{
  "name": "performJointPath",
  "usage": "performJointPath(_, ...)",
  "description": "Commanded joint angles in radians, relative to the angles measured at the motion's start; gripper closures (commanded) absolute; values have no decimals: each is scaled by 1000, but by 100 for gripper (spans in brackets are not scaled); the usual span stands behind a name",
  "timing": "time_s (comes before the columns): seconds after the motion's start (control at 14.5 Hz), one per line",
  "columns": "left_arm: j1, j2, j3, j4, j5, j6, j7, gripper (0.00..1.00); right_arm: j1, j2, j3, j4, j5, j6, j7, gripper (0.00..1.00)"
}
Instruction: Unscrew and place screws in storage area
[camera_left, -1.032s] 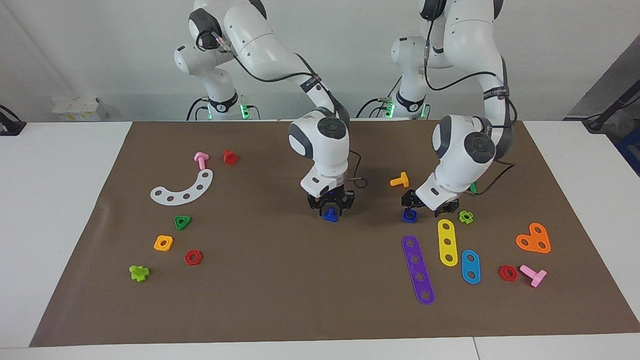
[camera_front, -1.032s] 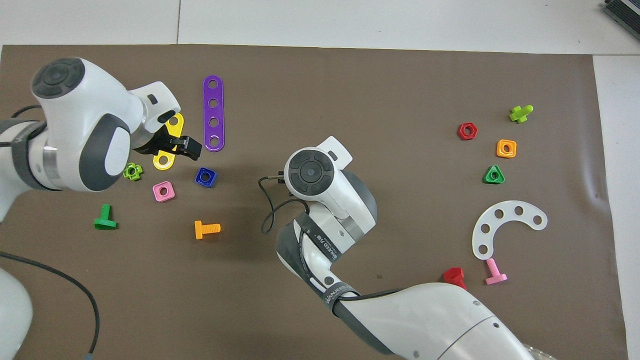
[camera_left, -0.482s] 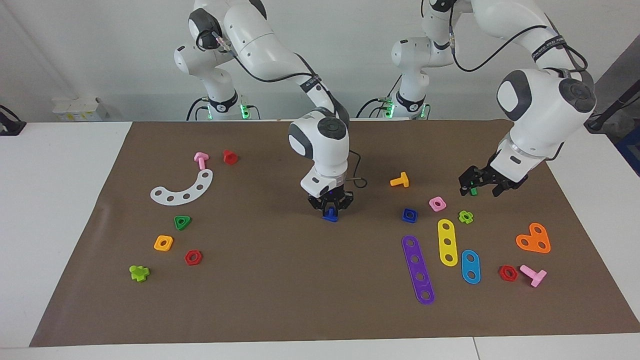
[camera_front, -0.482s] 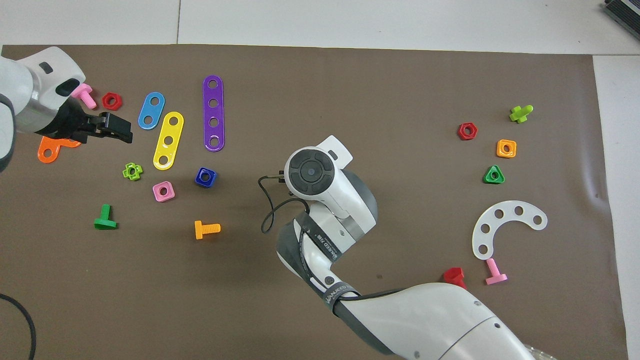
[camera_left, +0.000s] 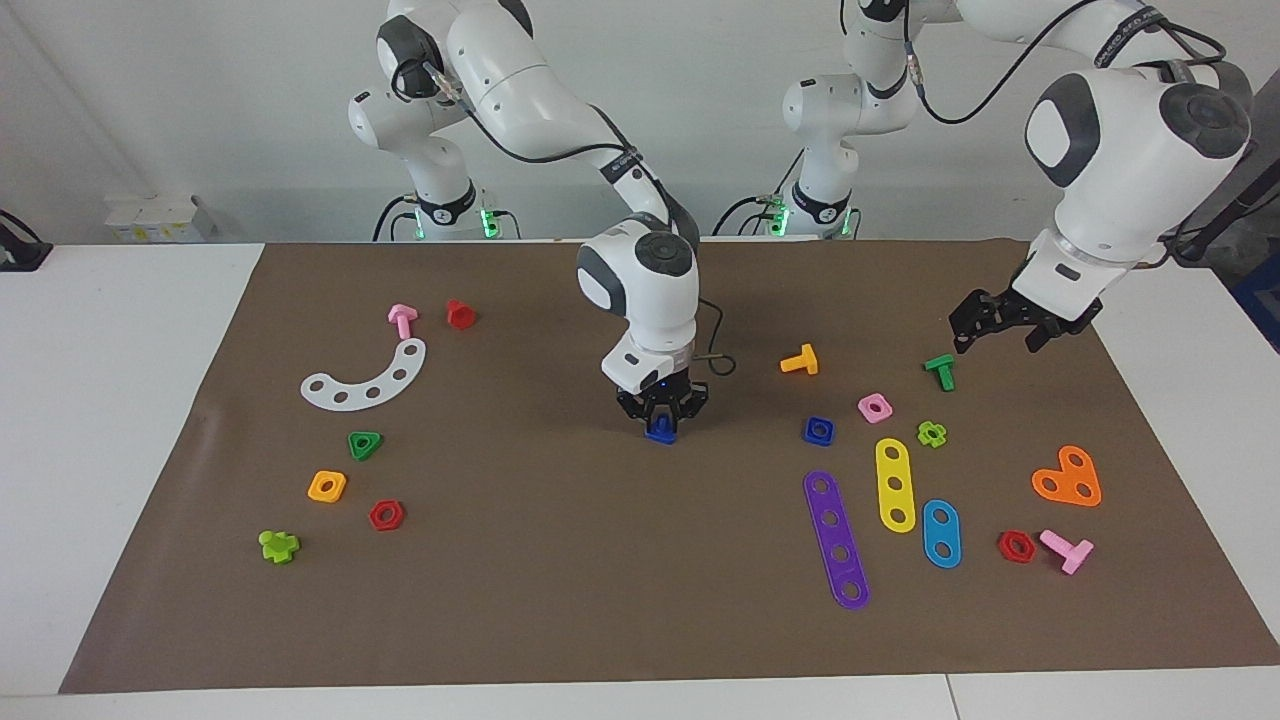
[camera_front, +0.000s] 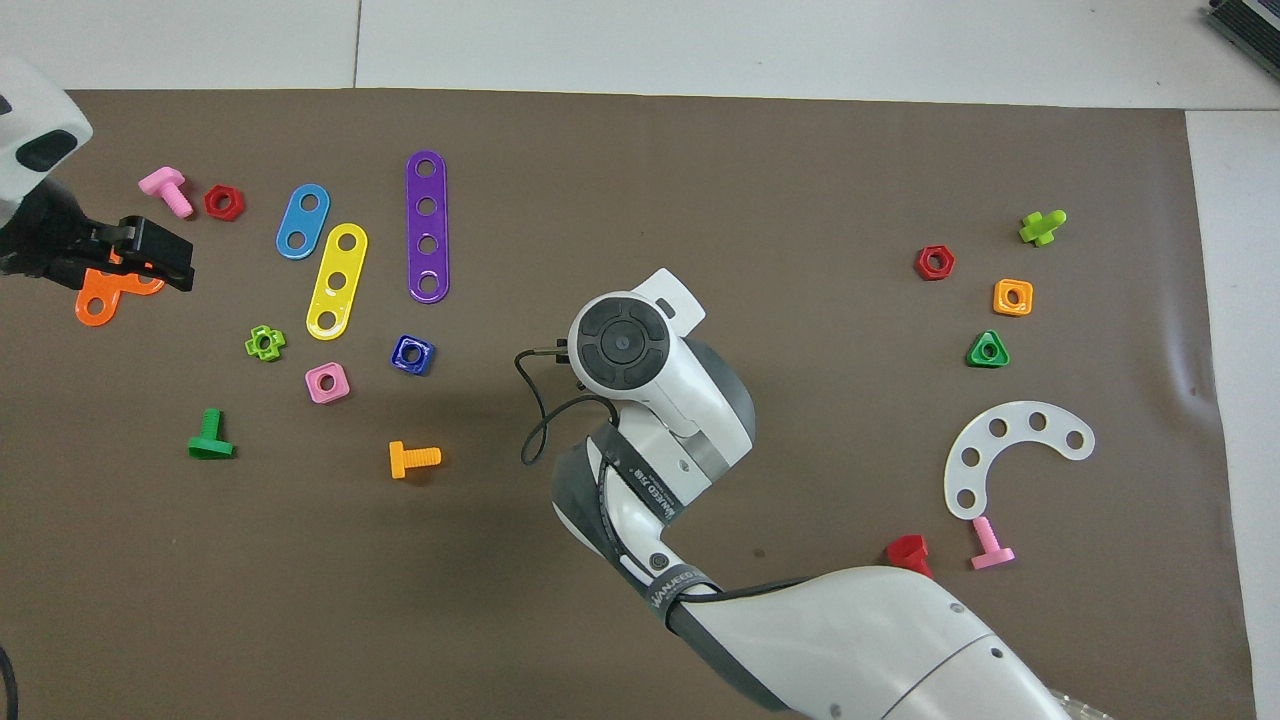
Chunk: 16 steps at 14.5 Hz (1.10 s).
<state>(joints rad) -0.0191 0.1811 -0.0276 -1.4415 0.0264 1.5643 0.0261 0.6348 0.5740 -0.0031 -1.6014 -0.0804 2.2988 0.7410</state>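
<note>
The right pincer (camera_left: 661, 424) is closing around the blue bolt (camera_left: 660, 434) over the mat's (camera_left: 560, 580) middle; the left pincer (camera_left: 998, 325) hangs open and empty above the green bolt (camera_left: 940, 369).

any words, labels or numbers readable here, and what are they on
Printed black band on the right arm's forearm: lettering too blurred to read.
Second band lower on the same arm: also unreadable.
Band on the left arm: print too small to read.
The toy parts, such as the blue bolt and purple strip, carry no visible text.
</note>
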Motion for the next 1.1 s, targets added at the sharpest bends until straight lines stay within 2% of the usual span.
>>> performJointPath(0.0,-10,-60,2,1,32,-38,-21,0,-4,-8,5,-14,-21,21,-2,99)
performJointPath(0.28,-10,-121,-2,-78,30,-24,-49,0,-6,-11,5,-5,-19,5,-2,100)
performJointPath(0.48,-7,-124,-5,-86,23,-16,-40,0,-29,-28,3,14,-16,-15,-9,100)
performJointPath(0.76,-10,-126,-5,-89,23,-3,-35,0,-151,-167,5,-11,-3,-108,-106,100)
performJointPath(1.03,-7,-124,-5,-89,1,14,-34,0,-328,-285,5,-75,19,-183,-325,100)
